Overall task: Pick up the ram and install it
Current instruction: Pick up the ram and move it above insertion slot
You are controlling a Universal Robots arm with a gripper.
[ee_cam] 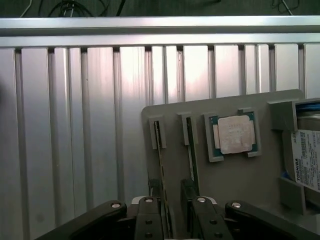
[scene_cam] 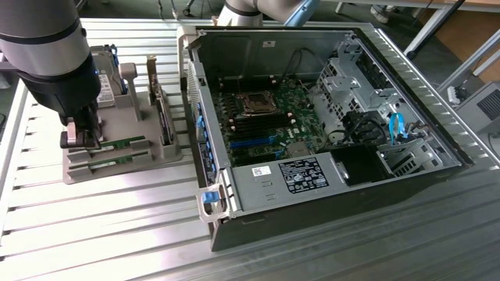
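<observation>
Two green ram sticks stand on edge in the slots of a grey holder (scene_cam: 160,158). In the exterior view the ram (scene_cam: 117,143) lies just right of my gripper (scene_cam: 81,139), which has come down onto the holder's left end, with the second stick (scene_cam: 119,158) in front of it. In the wrist view my gripper (ee_cam: 171,191) is open and straddles one ram stick (ee_cam: 159,150), which runs down between the two fingers, close to one of them. The other stick (ee_cam: 190,145) runs under the other finger (ee_cam: 200,220).
A square silver processor (ee_cam: 234,134) and a labelled hard drive (ee_cam: 307,157) sit on the same holder (ee_cam: 225,180). The open computer case (scene_cam: 437,175) stands to the exterior view's right, its motherboard memory slots (scene_cam: 254,126) exposed. The ribbed metal table (scene_cam: 102,234) lies all around.
</observation>
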